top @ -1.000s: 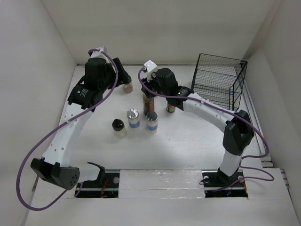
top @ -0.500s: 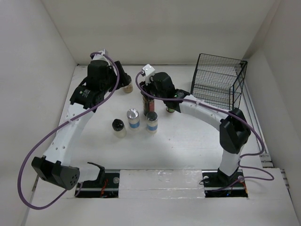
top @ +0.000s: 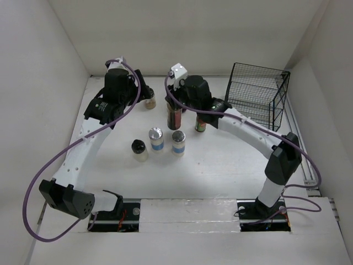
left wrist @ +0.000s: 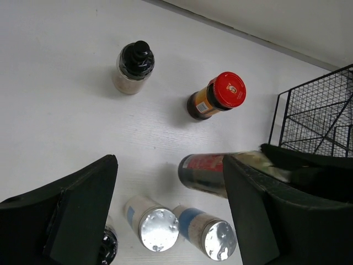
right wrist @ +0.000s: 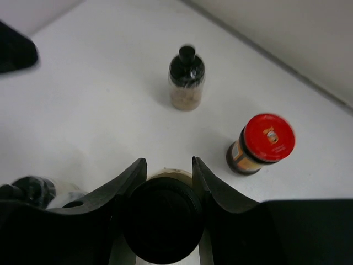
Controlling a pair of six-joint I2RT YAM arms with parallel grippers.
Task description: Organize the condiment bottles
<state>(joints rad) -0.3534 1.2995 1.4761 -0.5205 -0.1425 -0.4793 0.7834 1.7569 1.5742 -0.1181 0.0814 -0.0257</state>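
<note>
My right gripper [top: 177,108] [right wrist: 169,161] is shut on the neck of a dark, red-labelled bottle [top: 174,118] [left wrist: 208,172] with a black cap [right wrist: 162,218]. It holds the bottle upright at mid-table. My left gripper [top: 144,93] [left wrist: 170,165] hangs open above the table with nothing between its fingers. A small black-capped jar [top: 150,102] [left wrist: 134,67] [right wrist: 186,83] stands beside it. A red-lidded dark jar [left wrist: 218,95] [right wrist: 267,141] stands further back. Two silver-capped blue-labelled shakers [top: 156,138] [top: 178,142] [left wrist: 157,229] and another black-capped jar [top: 139,149] form a row in front. A green-and-red-labelled bottle [top: 200,126] stands under the right arm.
A black wire basket [top: 256,96] [left wrist: 314,118] stands at the back right, close to the right arm's forearm. White walls enclose the table on the left, back and right.
The right gripper rose slightly with the dark bottle still in its grip. The left wrist barely moved. The standing bottles have not moved.
</note>
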